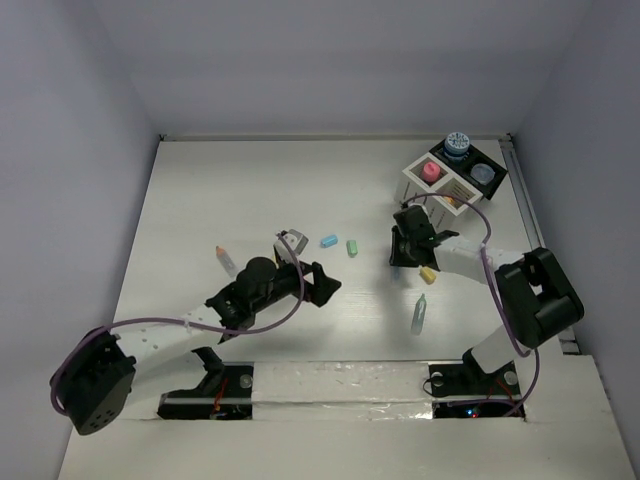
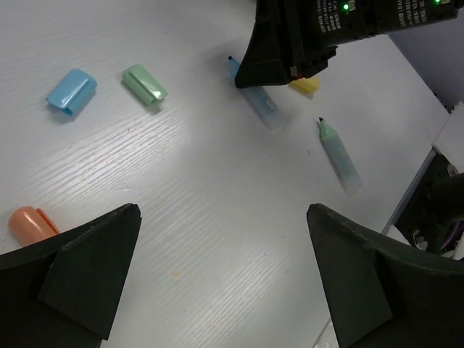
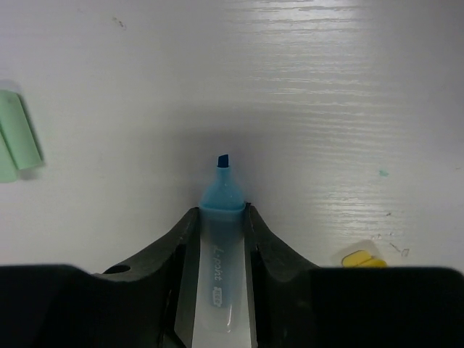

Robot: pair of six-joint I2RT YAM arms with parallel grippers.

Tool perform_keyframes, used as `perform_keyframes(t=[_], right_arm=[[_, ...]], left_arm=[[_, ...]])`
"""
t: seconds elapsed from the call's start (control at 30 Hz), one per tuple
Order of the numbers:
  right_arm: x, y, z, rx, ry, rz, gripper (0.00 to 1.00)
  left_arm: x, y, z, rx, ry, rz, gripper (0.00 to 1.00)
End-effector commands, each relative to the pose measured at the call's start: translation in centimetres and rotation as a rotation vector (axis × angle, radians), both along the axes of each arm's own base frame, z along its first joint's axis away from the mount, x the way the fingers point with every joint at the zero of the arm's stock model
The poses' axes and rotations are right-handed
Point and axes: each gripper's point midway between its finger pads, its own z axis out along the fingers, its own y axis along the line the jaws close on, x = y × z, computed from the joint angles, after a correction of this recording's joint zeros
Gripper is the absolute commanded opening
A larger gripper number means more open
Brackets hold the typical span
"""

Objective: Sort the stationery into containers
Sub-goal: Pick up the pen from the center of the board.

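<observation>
The left gripper (image 2: 222, 214) hangs spread wide, near left. The right gripper (image 3: 221, 217) is clenched on a blue highlighter (image 3: 220, 194), whose tip pokes out past the fingers and whose barrel lettering looks like "L-point". The left wrist view shows an orange cap (image 2: 29, 223). Only the top view shows the white box (image 1: 418, 185), far right.

- Right wrist view: you've got pale lettering along the clear barrel of the blue highlighter (image 3: 220, 279). It looks like "L-point", and the tiny printed block below it is too small to read.
- Left wrist view: you can see white print on the right arm's black housing (image 2: 362, 22), cut off and too blurred to read.
</observation>
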Motion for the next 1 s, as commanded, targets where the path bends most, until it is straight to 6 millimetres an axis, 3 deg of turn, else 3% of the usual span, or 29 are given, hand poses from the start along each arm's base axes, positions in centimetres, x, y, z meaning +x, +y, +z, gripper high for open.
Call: perform_keyframes(t=[0.0, 0.07, 0.17, 0.33, 0.47, 0.6, 0.77, 0.8, 0.97], right_arm=[[0.4, 0.7, 0.6, -0.006, -0.012, 0.016, 0.19], [0.6, 1.8, 1.6, -0.002, -0.055, 0.053, 0.15], [1.4, 3.4, 5.1, 0.012, -0.146, 0.096, 0.12], [1.1, 8.9, 12.2, 0.172, -0.326, 0.190, 0.12], [0.5, 11.5, 16.0, 0.295, -0.411, 0.229, 0.13], [-0.3, 12.9, 18.3, 0.374, -0.458, 0.266, 0.13], [-1.3, 13.7, 19.0, 0.413, -0.466, 0.292, 0.14], [-1.5, 14.2, 19.9, 0.443, -0.492, 0.303, 0.14], [-2.5, 14.5, 20.0, 0.475, -0.506, 0.319, 0.13]], left_arm=[[0.3, -2.3, 3.8, -0.098, -0.060, -0.056, 0.99], [-0.1, -3.5, 3.8, -0.116, -0.029, -0.067, 0.99], [-0.3, -4.7, 4.3, -0.146, 0.003, -0.064, 0.99], [0.8, -6.0, 4.3, -0.208, 0.073, -0.022, 0.93], [1.5, -6.8, 4.0, -0.222, 0.098, -0.010, 0.92], [2.0, -7.5, 4.7, -0.237, 0.089, -0.010, 0.88], [2.5, -8.1, 6.1, -0.281, 0.066, -0.009, 0.77], [2.8, -8.1, 5.8, -0.278, 0.070, 0.005, 0.76], [3.4, -8.2, 6.2, -0.308, 0.059, 0.028, 0.64]])
